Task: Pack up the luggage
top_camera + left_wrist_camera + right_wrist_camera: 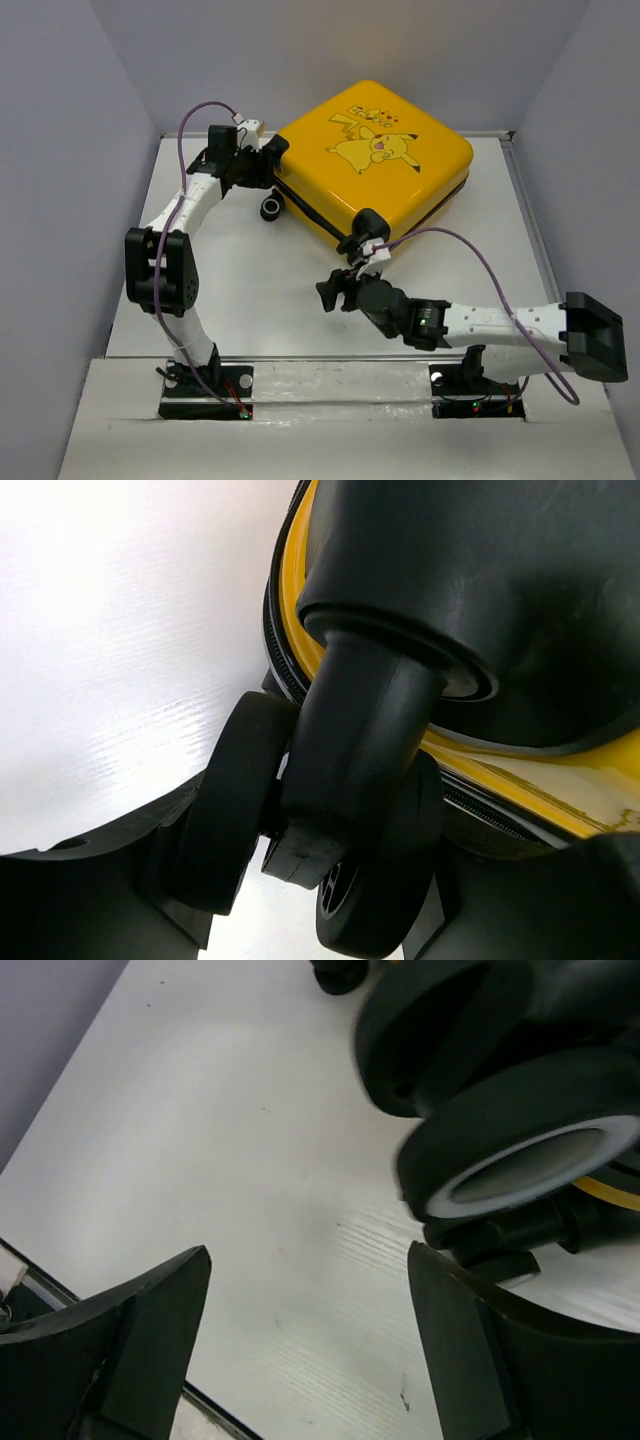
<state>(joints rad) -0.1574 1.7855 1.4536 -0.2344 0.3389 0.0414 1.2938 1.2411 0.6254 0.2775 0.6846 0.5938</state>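
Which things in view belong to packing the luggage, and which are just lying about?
Job in hand:
- yellow luggage, lid closed
- left gripper, around its corner wheel
- right gripper, open, beside its near wheel

Not part of it:
- white table
- purple cables on the arms
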